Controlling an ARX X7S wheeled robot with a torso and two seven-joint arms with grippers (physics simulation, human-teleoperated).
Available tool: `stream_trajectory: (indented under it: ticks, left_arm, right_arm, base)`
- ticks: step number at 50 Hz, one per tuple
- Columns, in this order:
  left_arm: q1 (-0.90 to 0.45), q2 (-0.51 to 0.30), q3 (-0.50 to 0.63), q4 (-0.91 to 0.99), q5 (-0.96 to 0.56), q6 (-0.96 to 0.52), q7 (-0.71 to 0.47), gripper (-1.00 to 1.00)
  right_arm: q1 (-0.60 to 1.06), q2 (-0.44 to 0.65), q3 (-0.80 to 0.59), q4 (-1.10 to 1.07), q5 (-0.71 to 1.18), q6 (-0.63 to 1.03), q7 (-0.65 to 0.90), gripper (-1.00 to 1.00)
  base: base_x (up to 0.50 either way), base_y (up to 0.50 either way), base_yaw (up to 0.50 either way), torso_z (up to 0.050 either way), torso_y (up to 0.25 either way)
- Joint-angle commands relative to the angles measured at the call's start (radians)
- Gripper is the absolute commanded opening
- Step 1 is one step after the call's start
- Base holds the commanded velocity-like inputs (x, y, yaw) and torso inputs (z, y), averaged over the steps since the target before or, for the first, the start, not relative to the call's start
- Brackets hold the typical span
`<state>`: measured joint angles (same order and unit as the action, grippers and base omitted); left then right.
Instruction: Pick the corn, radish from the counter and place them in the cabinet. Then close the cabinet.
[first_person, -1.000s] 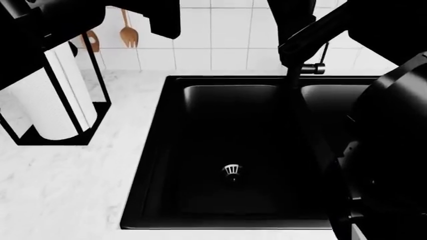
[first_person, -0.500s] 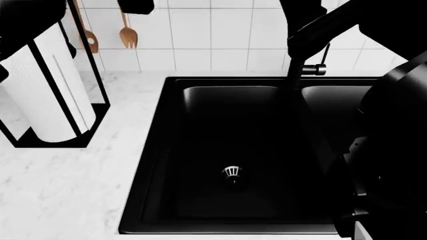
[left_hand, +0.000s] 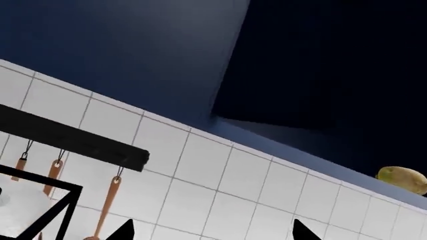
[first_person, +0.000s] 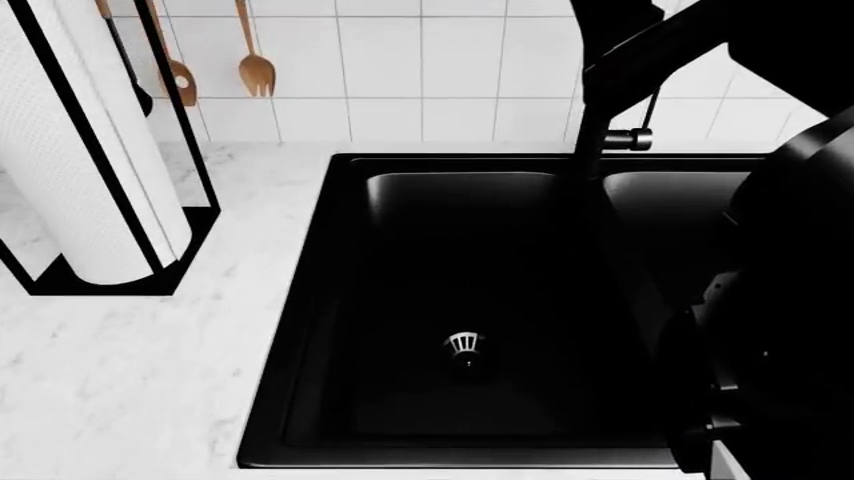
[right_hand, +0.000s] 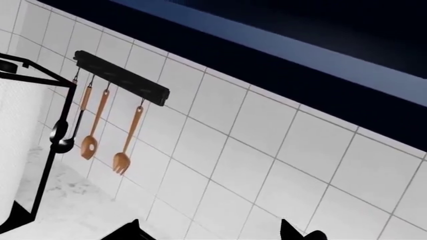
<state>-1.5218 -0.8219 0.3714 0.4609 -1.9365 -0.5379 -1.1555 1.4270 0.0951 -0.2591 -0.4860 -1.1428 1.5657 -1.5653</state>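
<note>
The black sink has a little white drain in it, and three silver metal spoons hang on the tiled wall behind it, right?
Nearly. The black sink does have a small white drain, but the utensils hanging on the white tiled wall are brown wooden ones, not silver metal, as the right wrist view shows.

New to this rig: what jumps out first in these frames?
The black double sink fills the middle of the head view, set in the white marble counter, with a paper towel roll in a black stand to its left. Wooden utensils hang from a wall rail. In the left wrist view, the radish sits in the open cabinet.
</note>
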Motion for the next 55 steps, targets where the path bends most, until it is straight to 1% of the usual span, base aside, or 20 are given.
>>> stream_trajectory:
  ticks: [1, 6, 13, 21, 34, 47, 55]
  left_arm:
    - [0.027, -0.019, -0.052, 0.019, -0.013, 0.091, -0.131, 1.0]
    - [0.018, -0.03, -0.079, 0.029, 0.017, 0.125, -0.174, 1.0]
    - [-0.024, -0.033, -0.101, 0.02, 0.068, 0.143, -0.17, 1.0]
    - [-0.131, -0.005, -0.112, -0.013, 0.128, 0.142, -0.096, 1.0]
    - [-0.291, 0.048, -0.077, -0.098, 0.211, 0.111, -0.017, 1.0]
    - [-0.408, 0.126, -0.027, -0.15, 0.18, 0.054, 0.11, 1.0]
    - [-0.476, 0.17, 0.009, -0.184, 0.163, 0.012, 0.161, 1.0]
  right_arm:
    - [0.005, 0.001, 0.001, 0.002, -0.002, 0.0, 0.0, 1.0]
    - [0.005, 0.001, 0.003, 0.002, -0.002, 0.0, 0.0, 1.0]
    - [0.014, 0.002, 0.003, 0.008, -0.005, 0.001, -0.001, 1.0]
    - [0.016, 0.003, 0.005, 0.006, -0.006, 0.001, -0.002, 1.0]
    - [0.014, 0.002, 0.011, 0.004, -0.01, 0.001, -0.001, 1.0]
    - [0.014, -0.001, 0.011, 0.004, -0.014, 0.0, 0.0, 1.0]
    - [0.011, -0.002, 0.016, 0.003, -0.013, -0.004, 0.004, 1.0]
  base:
    - [0.0, 0.0, 0.0, 0.0, 0.0]
    - [0.0, 0.0, 0.0, 0.0, 0.0]
    - [0.0, 0.0, 0.0, 0.0, 0.0]
    - [0.0, 0.0, 0.0, 0.0, 0.0]
    - [0.0, 0.0, 0.0, 0.002, 0.0]
    - [0.0, 0.0, 0.0, 0.005, 0.006]
    - [0.0, 0.0, 0.0, 0.003, 0.008]
